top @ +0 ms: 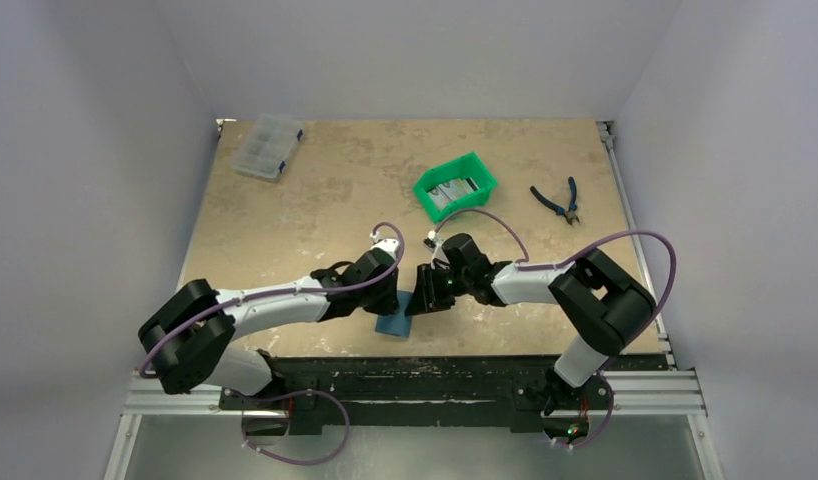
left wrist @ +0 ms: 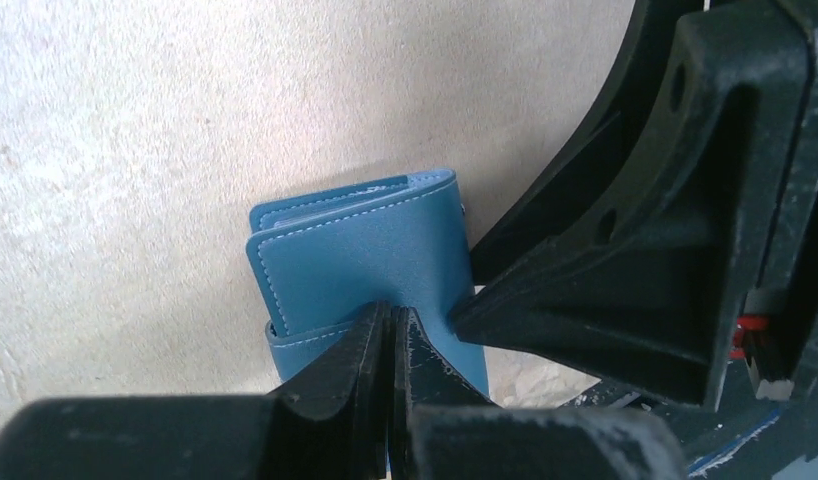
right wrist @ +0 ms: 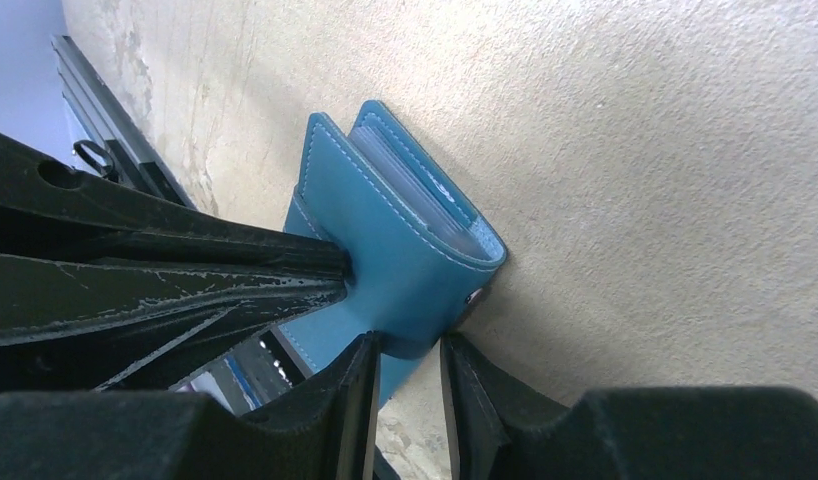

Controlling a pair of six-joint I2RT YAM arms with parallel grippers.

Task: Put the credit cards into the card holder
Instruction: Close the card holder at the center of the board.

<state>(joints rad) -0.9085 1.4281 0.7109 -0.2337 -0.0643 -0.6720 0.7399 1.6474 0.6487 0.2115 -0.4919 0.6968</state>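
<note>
On the counter (top: 285,210), teal-blue folding card holder (left wrist: 360,260), flap pinched by left jaws, corner pinched between right jaws

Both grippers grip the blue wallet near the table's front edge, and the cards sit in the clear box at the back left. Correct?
Not quite: the cards lie in the green bin, not the clear box, as the top view shows. The left gripper and right gripper do grip the wallet near the front edge.
</note>
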